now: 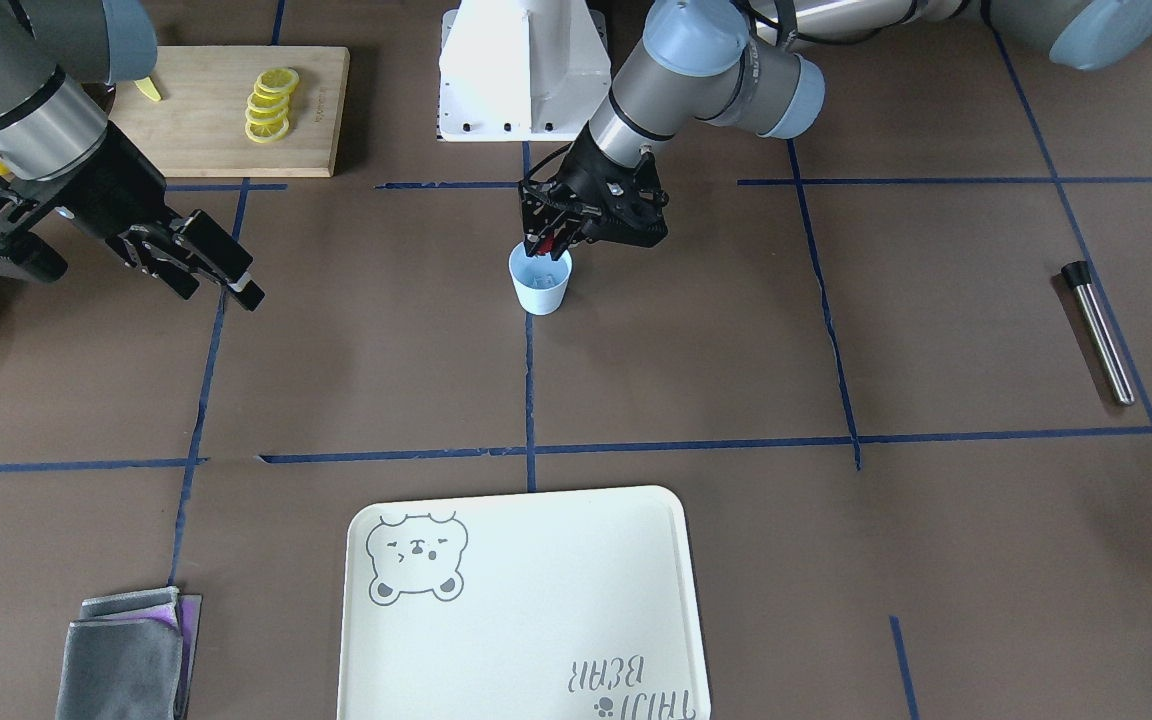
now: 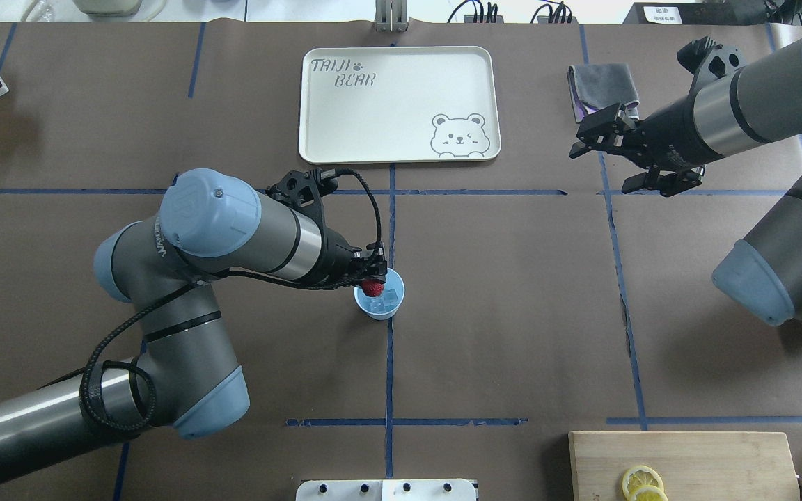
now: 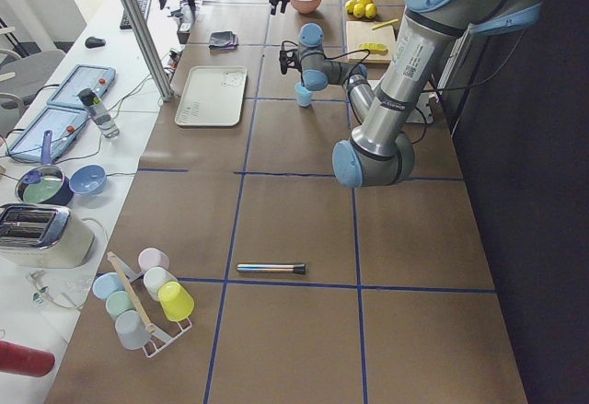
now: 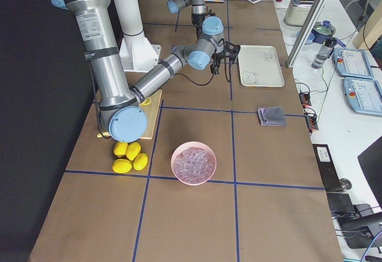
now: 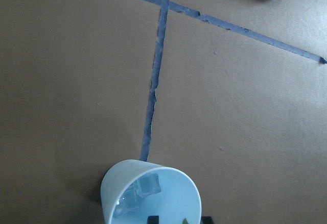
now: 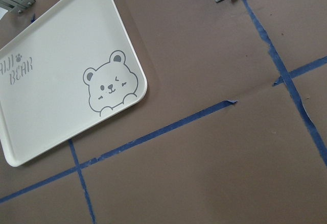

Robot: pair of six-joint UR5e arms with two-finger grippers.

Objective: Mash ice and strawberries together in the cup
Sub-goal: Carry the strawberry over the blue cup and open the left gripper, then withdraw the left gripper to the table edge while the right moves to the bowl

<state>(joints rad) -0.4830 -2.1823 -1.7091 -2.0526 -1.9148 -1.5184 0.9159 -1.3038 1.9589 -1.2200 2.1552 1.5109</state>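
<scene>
Strawberry [image 2: 372, 287] hangs in the left gripper [image 2: 372, 280], whose fingers are clamped on it, over the left edge of the cup [image 1: 540, 290]. The cup stands mid-table with ice [image 5: 142, 189] in it. Dropped this near the rim, the fruit could bounce out, and fingers lowered off-centre could tip the light cup. The right gripper [image 2: 601, 163], fingers apart, hovers far right, too distant to steady it.

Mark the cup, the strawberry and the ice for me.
cup [image 1: 541, 295]: front-facing view, outer wall.
strawberry [image 2: 372, 288]: overhead view, red upper side.
ice [image 5: 149, 184]: left wrist view, face of the upper cube.
</scene>
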